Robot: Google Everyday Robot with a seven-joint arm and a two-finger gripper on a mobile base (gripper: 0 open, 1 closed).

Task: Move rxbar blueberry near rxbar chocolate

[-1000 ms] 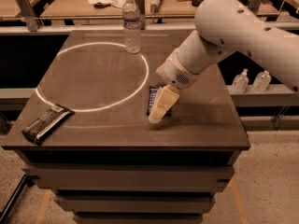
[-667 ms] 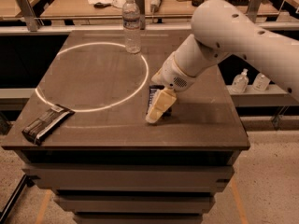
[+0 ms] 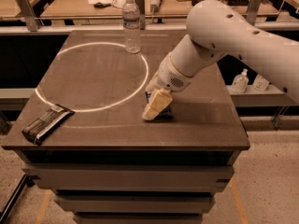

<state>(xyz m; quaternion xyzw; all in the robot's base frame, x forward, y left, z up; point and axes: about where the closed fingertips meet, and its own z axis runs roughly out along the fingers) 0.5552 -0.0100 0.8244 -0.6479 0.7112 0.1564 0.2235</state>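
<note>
The rxbar blueberry lies on the dark table right of centre. Only a thin dark-blue edge of it shows, since my gripper sits right on top of it at table level. The white arm reaches down to it from the upper right. The rxbar chocolate, black-brown with a pale stripe, lies flat near the table's front left corner, far to the left of the gripper.
A clear water bottle stands at the back of the table, on the rim of a white circle marked on the tabletop. Small white bottles stand on a shelf to the right. A cluttered bench runs behind.
The arm and gripper have shifted a little to the left over the table, and the blue bar's visible edge has moved left with them. The chocolate bar and the bottle have not moved.
</note>
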